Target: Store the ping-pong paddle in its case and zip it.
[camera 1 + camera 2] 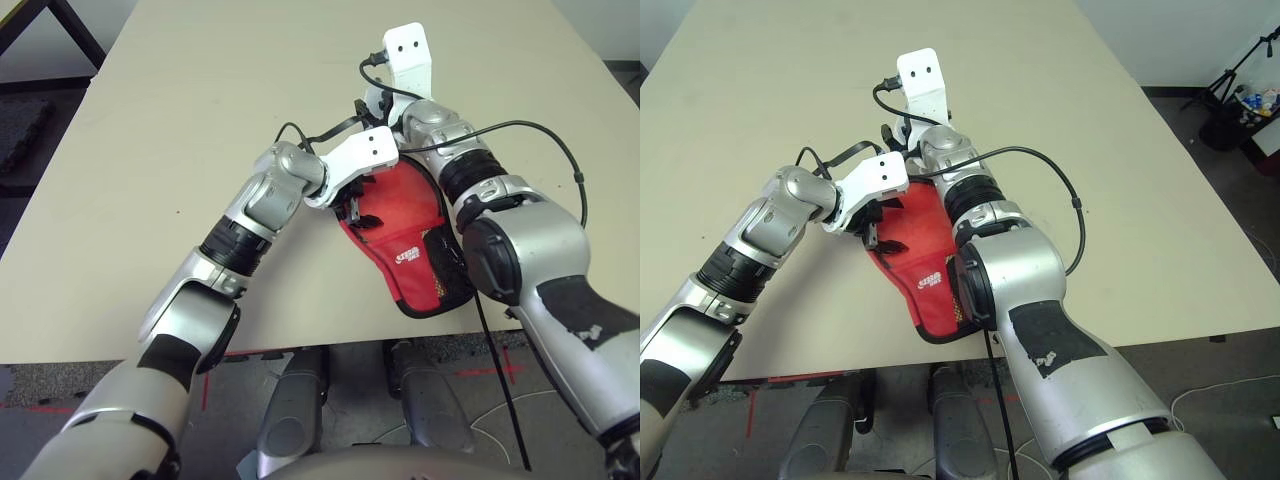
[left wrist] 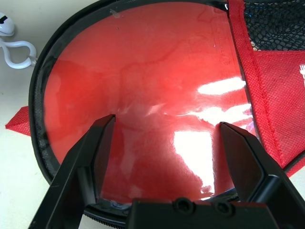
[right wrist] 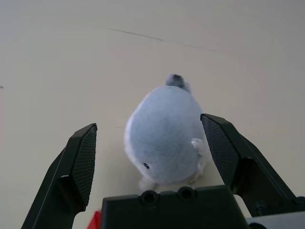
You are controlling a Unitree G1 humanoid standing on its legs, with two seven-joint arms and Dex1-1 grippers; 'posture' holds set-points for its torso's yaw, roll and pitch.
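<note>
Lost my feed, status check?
Both grippers open: left gripper over the case, right gripper at a grey plush toy. Paddle's red face behind clear window.

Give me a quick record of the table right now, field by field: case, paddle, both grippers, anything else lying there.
case: paddle-shaped pouch with black zipper edging, clear plastic side up, red panel and mesh pocket, flat on the beige table
paddle: red shows through the clear window; cannot tell whether it is the bat's face
left gripper: open, fingers over the clear window
right gripper: open, a small grey-blue plush toy between its fingers, ungripped
cord: white cord pull beside the case's edge
</note>
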